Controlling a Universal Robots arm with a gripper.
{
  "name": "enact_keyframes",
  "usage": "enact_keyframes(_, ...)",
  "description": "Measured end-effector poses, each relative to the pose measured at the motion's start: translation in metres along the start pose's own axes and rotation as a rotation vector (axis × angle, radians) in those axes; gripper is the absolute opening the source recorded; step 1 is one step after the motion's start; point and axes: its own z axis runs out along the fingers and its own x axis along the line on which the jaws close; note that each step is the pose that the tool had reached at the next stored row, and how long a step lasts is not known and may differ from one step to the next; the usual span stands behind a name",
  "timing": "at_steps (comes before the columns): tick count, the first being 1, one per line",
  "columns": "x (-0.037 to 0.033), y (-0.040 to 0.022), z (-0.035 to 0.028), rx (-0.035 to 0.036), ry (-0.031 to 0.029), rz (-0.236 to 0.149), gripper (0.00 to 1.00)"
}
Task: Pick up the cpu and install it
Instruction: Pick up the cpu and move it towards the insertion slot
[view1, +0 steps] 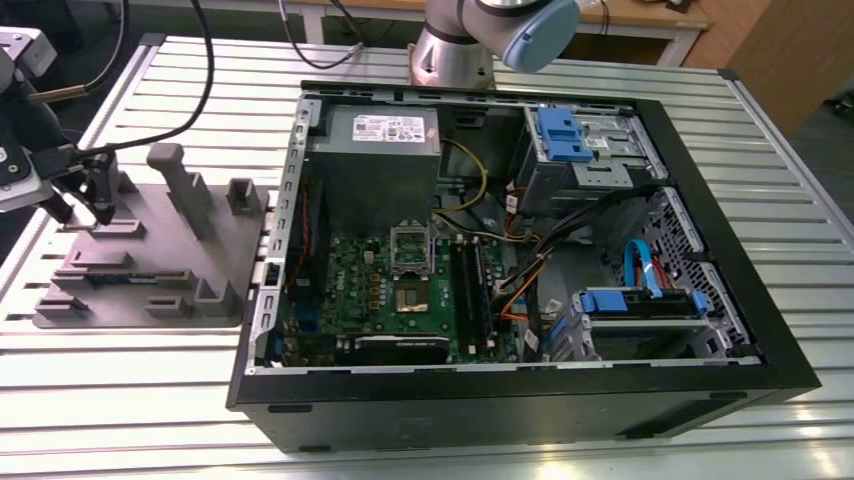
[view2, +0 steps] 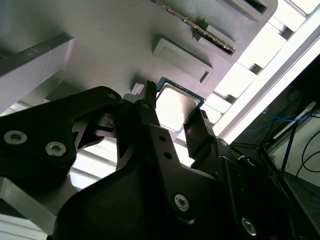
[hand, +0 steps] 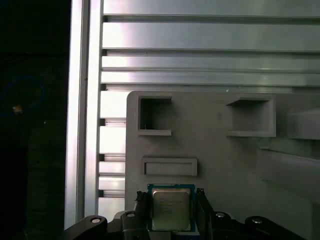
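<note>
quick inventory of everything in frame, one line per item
cpu: 1, silvery top with green edge, over the fixture tray, held in the gripper
fixture tray: 1, grey, on the table, at the exterior view's left of the case
computer case: 1, black, open, on the table
motherboard: 1, green, inside the case
socket: 1, metal-framed, on the motherboard
power supply: 1, grey, in the case beyond the motherboard
table: 1, silver, slatted
arm: 1, grey, base behind the case
gripper: 1, black, down over the tray

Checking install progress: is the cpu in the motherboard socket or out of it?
Out of it: the cpu is over the grey tray, in the hand, outside the computer case.
</note>
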Motion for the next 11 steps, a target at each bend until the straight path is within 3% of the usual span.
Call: enact_keyframes(11,0.0000,0.0001,-0.0028,0.0000,-0.0001,0.000,0.47)
